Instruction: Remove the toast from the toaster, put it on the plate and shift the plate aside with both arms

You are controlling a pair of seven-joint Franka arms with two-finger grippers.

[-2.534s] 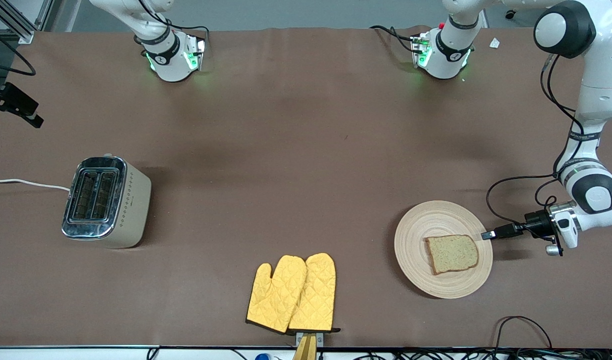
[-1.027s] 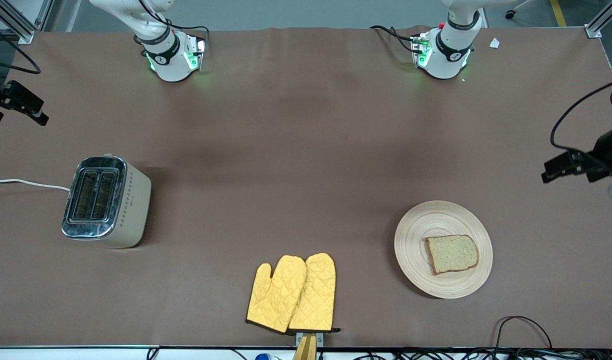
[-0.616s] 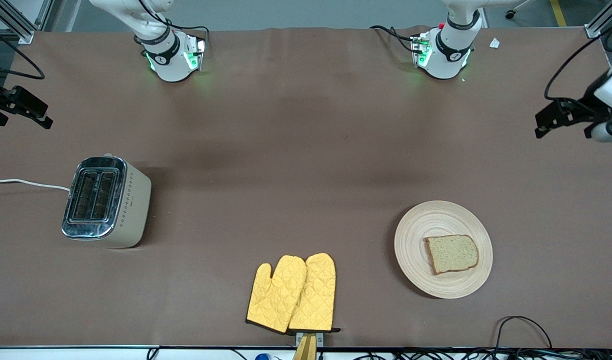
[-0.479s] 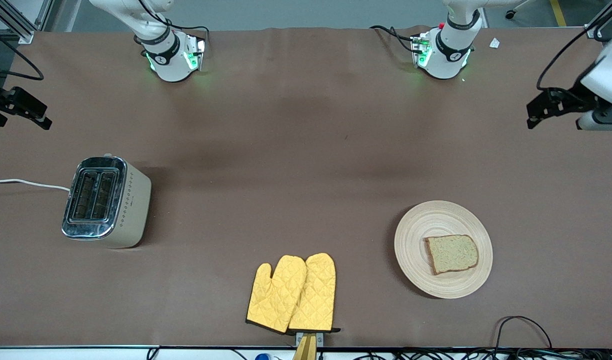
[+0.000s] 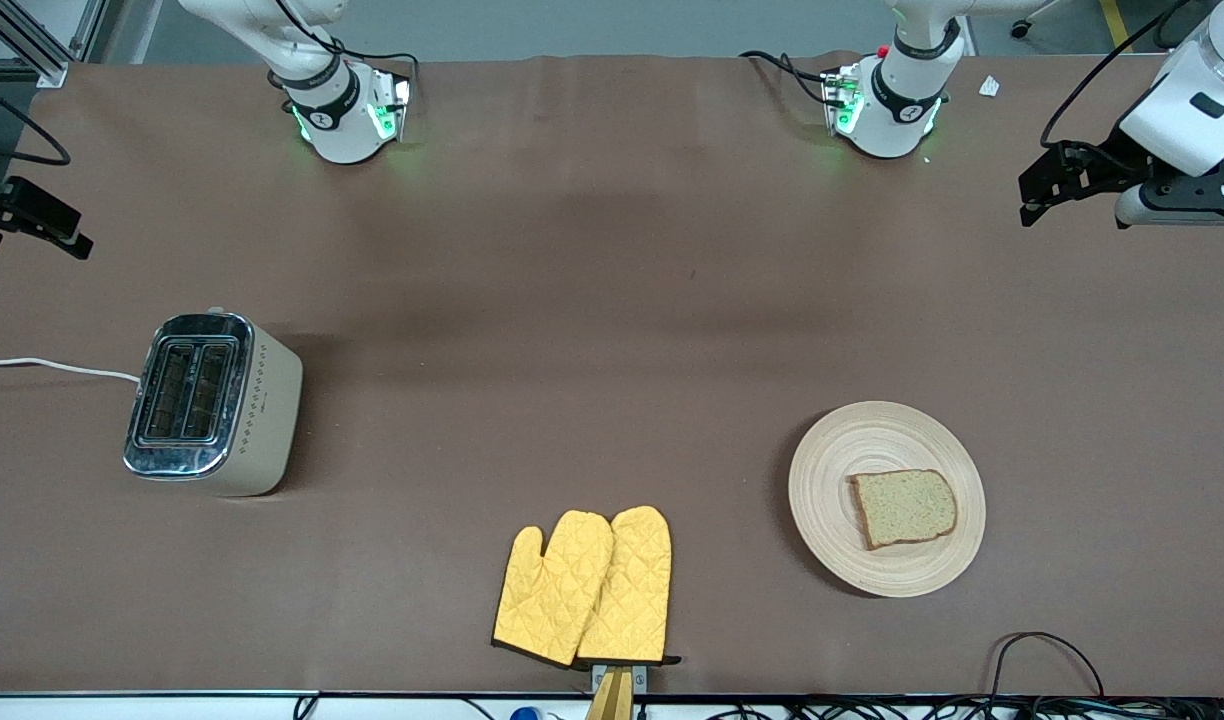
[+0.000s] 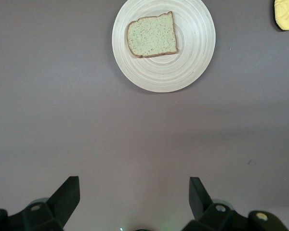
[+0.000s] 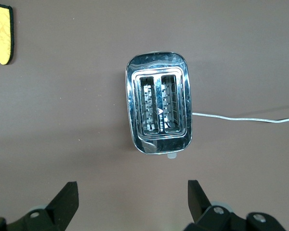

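The toast (image 5: 904, 508) lies flat on the plate (image 5: 832, 470), toward the left arm's end of the table and near the front camera. My left gripper (image 5: 1028, 205) is open and empty, up in the air over the table's edge at the left arm's end, well away from the plate. Its wrist view shows the toast (image 6: 152, 34) on the plate (image 6: 183, 72), far from the open left gripper (image 6: 134, 192). My right gripper (image 5: 72, 243) is open and empty, high over the right arm's end of the table; in its wrist view the right gripper (image 7: 133, 195) hangs apart from the toaster.
A chrome-topped toaster (image 5: 212, 400) with empty slots (image 7: 159, 108) stands toward the right arm's end, its white cord (image 5: 52, 367) running off the table. Two yellow oven mitts (image 5: 587, 590) lie at the front edge. Black cables (image 5: 1042, 650) loop near the plate.
My left gripper has let go of the plate's rim, risen and swung away toward the arms' bases. The plate and toast have not moved. The right gripper has barely shifted.
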